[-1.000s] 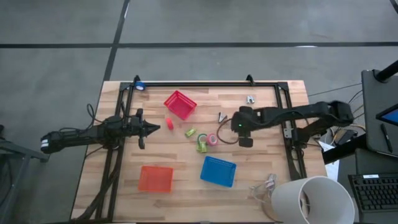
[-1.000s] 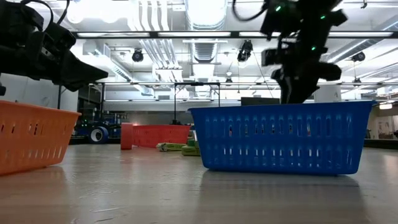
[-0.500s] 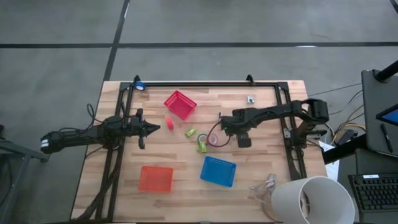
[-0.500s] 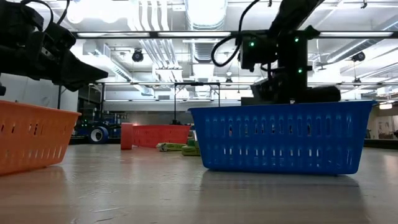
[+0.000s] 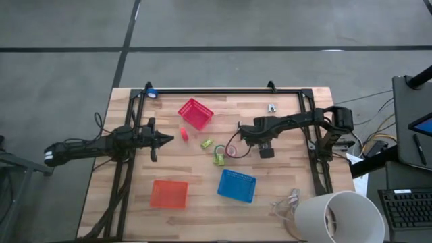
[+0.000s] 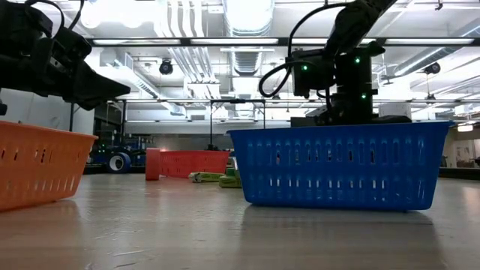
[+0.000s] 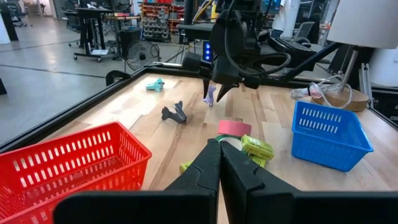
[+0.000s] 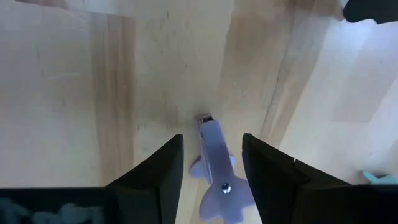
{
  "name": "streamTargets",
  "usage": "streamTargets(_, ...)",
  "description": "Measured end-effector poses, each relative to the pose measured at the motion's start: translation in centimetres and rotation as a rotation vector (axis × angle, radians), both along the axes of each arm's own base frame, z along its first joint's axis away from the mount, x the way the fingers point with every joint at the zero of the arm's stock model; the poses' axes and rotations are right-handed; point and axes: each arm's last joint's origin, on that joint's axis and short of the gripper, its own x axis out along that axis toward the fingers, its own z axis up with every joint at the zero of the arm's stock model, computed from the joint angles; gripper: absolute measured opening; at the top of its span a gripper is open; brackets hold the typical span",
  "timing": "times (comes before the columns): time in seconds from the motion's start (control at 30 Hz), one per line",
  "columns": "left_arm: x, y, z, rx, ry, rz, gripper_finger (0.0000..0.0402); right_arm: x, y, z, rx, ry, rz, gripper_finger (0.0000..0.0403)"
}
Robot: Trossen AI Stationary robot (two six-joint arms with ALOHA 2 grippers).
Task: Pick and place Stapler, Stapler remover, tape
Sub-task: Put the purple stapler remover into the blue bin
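Note:
A purple staple remover lies flat on the wooden table, also seen in the left wrist view. My right gripper points down over it, open, one finger on either side with a gap to each. In the high view that gripper is mid-table, just right of the pink-red tape roll. Green pieces and a small red block lie farther left. My left gripper hovers at the left, shut and holding nothing.
A red basket stands at the far middle, an orange basket near left and a blue basket near middle. A dark claw piece and a teal piece lie beyond the right gripper. A white lamp stands at the near right corner.
My right gripper has moved toward the table's left edge and come down, tipping from a slant until it points nearly straight down over the purple staple remover. The things on the table have stayed where they were.

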Motion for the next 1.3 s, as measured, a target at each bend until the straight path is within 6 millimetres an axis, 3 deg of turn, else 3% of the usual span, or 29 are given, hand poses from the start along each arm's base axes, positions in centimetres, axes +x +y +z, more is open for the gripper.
streamTargets(0.6,0.0,0.0,0.0,0.000,0.000,0.000,0.0010,-0.1,0.0,-0.3,0.009,-0.015,-0.010,0.0045)
streamTargets(0.77,0.0,0.0,0.0,0.000,0.000,0.000,0.0010,0.1,0.0,0.0,0.010,-0.031,-0.031,0.0035)
streamTargets(0.93,0.0,0.0,0.0,0.000,0.000,0.000,0.0010,1.5,0.4,1.7,0.061,-0.104,-0.086,0.0041)
streamTargets(1.07,0.0,0.0,0.0,0.000,0.000,0.000,0.0010,3.2,1.3,4.3,0.149,-0.207,-0.126,0.0041)
streamTargets(1.3,0.0,0.0,0.0,0.000,0.000,0.000,0.0010,6.1,5.2,7.8,0.359,-0.415,-0.072,0.0042)
